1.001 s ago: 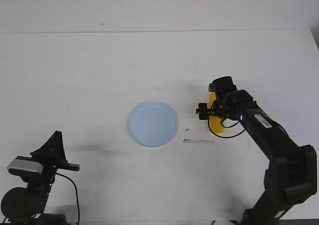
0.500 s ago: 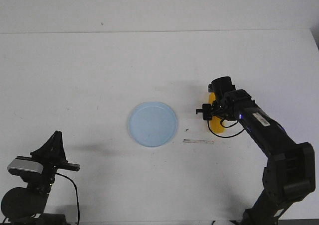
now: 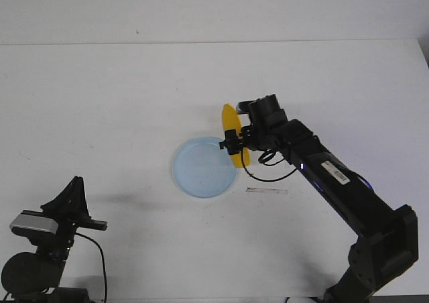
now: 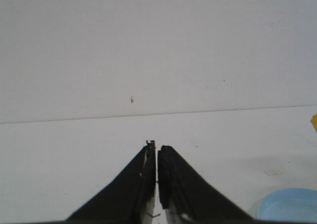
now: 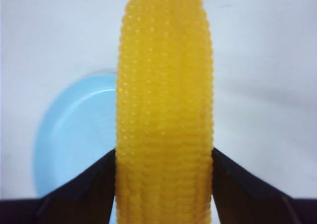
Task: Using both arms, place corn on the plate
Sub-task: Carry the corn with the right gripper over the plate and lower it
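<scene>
The yellow corn [image 3: 234,133] hangs in my right gripper [image 3: 238,142], which is shut on it above the right rim of the pale-blue plate [image 3: 201,169]. In the right wrist view the corn [image 5: 165,100] fills the middle between the black fingers [image 5: 84,189], with the plate [image 5: 74,135] beneath and to one side. My left gripper [image 3: 72,194] rests at the front left, far from the plate, shut and empty. In the left wrist view its jaws [image 4: 157,152] touch, and the plate's edge [image 4: 290,206] and a sliver of corn [image 4: 314,121] show at the frame's edge.
A short grey strip [image 3: 267,191] lies on the white table just right of the plate. The table's far edge meets a pale wall.
My right arm has carried the corn leftward from right of the plate to over the plate's right rim. The left arm has not moved.
</scene>
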You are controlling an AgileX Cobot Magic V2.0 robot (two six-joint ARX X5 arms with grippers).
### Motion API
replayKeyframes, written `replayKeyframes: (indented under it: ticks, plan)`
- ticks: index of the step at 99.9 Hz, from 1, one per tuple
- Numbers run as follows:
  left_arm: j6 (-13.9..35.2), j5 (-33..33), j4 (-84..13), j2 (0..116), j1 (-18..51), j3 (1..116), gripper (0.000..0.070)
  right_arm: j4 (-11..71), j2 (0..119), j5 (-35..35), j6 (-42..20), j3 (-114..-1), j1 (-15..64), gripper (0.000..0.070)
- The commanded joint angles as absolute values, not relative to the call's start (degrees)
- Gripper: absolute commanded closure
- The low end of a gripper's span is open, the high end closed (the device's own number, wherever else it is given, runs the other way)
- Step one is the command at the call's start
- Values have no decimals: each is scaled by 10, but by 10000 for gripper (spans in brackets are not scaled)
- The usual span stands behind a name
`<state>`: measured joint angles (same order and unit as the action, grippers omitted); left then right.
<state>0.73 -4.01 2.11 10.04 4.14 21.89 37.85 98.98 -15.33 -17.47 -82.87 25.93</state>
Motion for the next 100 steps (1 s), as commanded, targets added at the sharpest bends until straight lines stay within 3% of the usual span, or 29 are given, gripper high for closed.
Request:
replayKeyframes:
  ticks: [1,42,54,73,82,100]
  plan:
    - [1,-39,26,99,41,225,697,371,1014,-157,-187,-834,284,419]
    - [1,-39,26,99,41,225,698,348,1091,-195,-209,-834,345,408]
    - [1,-39,27,99,41,225,698,351,1107,-195,-213,-834,345,324]
    - [1,-39,26,99,41,225,698,353,1111,-195,-215,-835,346,292]
    - [1,-39,26,99,41,225,697,357,1110,-195,-211,-841,347,195]
    - [1,-39,26,99,41,225,698,359,1082,-194,-195,-857,347,185]
